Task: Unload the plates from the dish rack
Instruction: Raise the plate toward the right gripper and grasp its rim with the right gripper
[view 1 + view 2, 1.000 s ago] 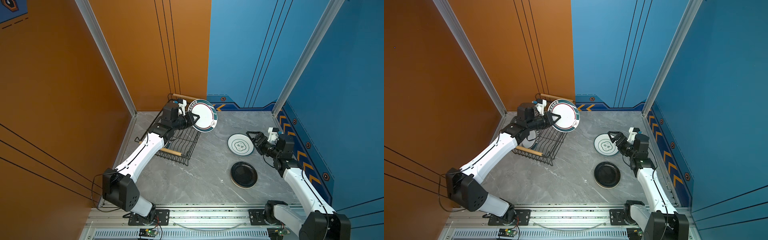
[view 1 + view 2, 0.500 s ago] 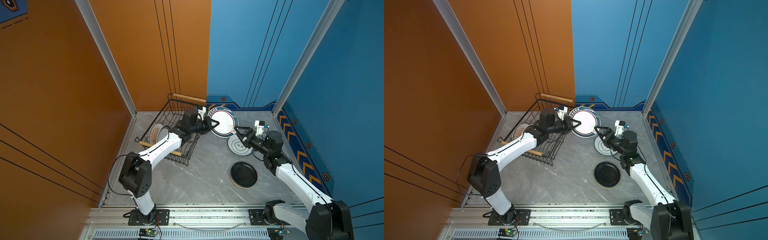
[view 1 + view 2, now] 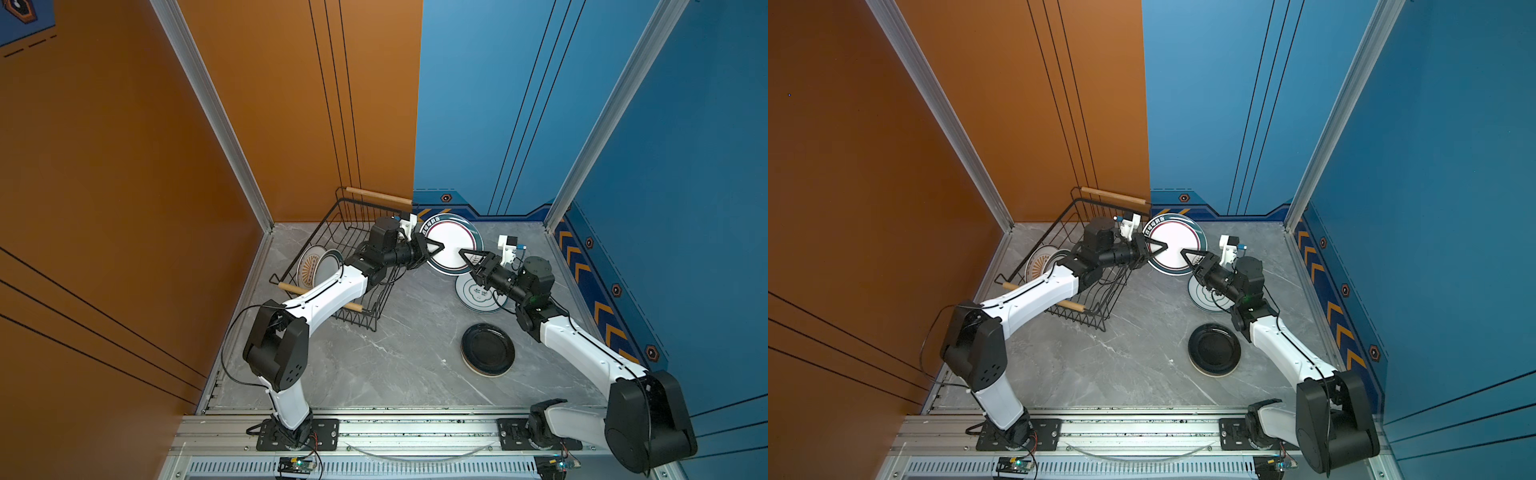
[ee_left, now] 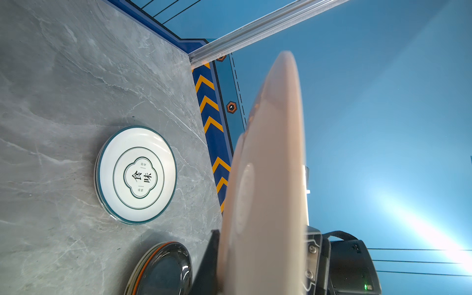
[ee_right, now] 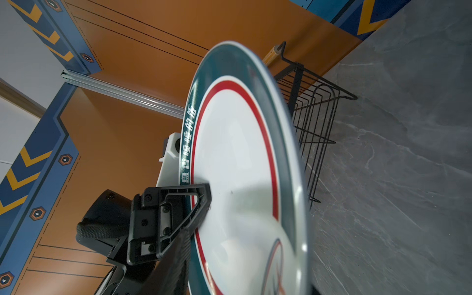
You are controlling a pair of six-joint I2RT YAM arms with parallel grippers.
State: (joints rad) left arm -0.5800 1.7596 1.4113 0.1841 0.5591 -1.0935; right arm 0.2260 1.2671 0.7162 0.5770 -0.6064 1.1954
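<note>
Fingers (image 5: 204,195) of the left gripper (image 3: 437,249) are seen clamped on the rim of a teal-bordered plate (image 3: 452,232), which is held on edge in the air just right of the dish rack (image 3: 360,318). At the plate's opposite rim the right gripper (image 3: 464,254) has been brought up. Its jaws are set to either side of the rim, and whether they press on it cannot be told.

Everything is carried by a grey table (image 3: 374,374). A second earlier the held plate was above the rack's far right corner; it has since been carried rightward, clear of the rack. The right gripper was then spread wide and kept low, well right of the rack; it has been raised and narrowed.

The left arm (image 3: 324,293) is stretched over the rack's near end. The right arm (image 3: 582,353) is bent at the elbow and reached toward the rack.

Two plates are left standing inside the rack, a sunburst plate (image 3: 308,266) and a pale plate (image 3: 330,262) just beside it. Right of the rack a white plate (image 4: 138,176) with a clover mark is laid flat, and beside that lies a stack topped by a black plate (image 3: 487,350).
</note>
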